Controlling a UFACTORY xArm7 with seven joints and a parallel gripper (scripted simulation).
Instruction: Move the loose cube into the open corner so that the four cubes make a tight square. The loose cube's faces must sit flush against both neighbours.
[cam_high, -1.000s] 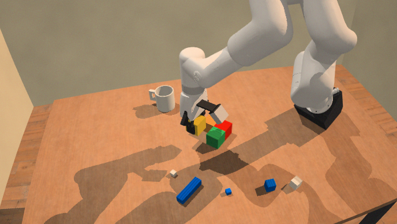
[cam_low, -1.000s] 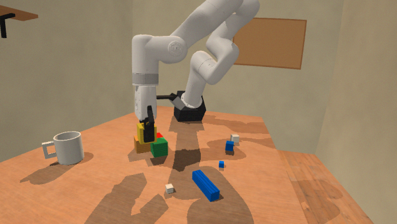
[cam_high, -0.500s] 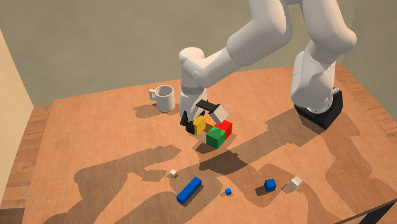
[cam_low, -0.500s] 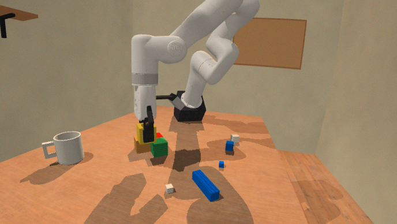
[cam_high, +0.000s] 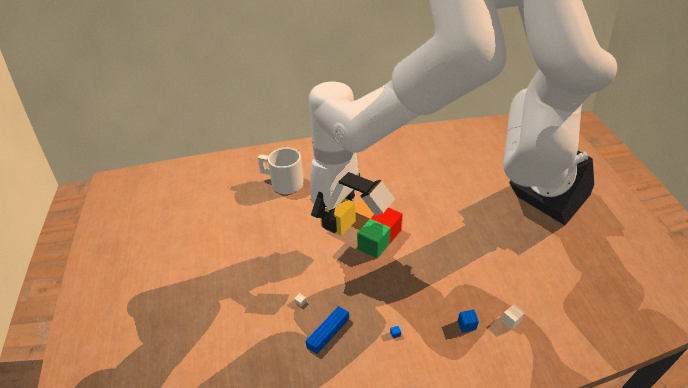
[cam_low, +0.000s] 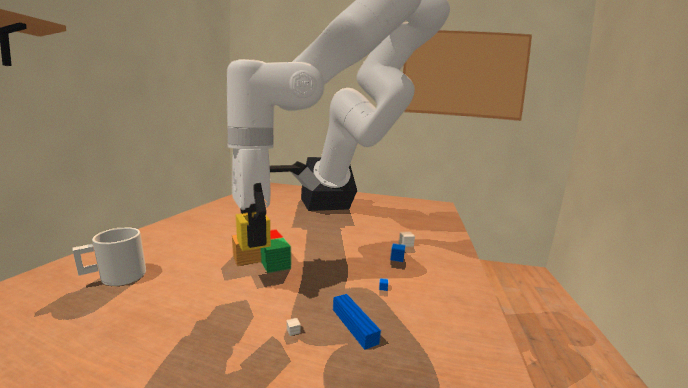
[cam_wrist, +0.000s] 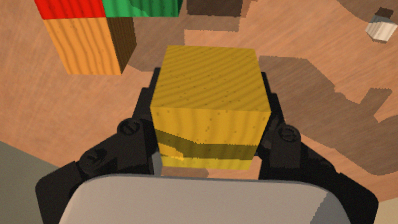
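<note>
The yellow cube (cam_high: 345, 220) (cam_low: 242, 232) (cam_wrist: 210, 125) is held above the table, between the fingers of my gripper (cam_high: 337, 216) (cam_low: 256, 230) (cam_wrist: 208, 87), which is shut on it. The red cube (cam_high: 395, 226) (cam_low: 275, 234) (cam_wrist: 70, 9), green cube (cam_high: 371, 241) (cam_low: 276, 257) (cam_wrist: 145, 7) and orange cube (cam_low: 246, 254) (cam_wrist: 82, 45) stand on the table in an L, with red at the corner. In the wrist view the yellow cube is apart from them, below and right. In the top view the orange cube is partly hidden.
A white mug (cam_high: 286, 172) (cam_low: 120, 257) stands beyond the cubes. A blue bar (cam_high: 327, 330) (cam_low: 356, 321), a blue cube (cam_high: 468, 321) (cam_low: 398, 253), a tiny blue cube (cam_high: 395, 331) (cam_low: 383, 284) and two white cubes (cam_high: 512, 317) (cam_high: 300, 300) lie on the near side in the top view.
</note>
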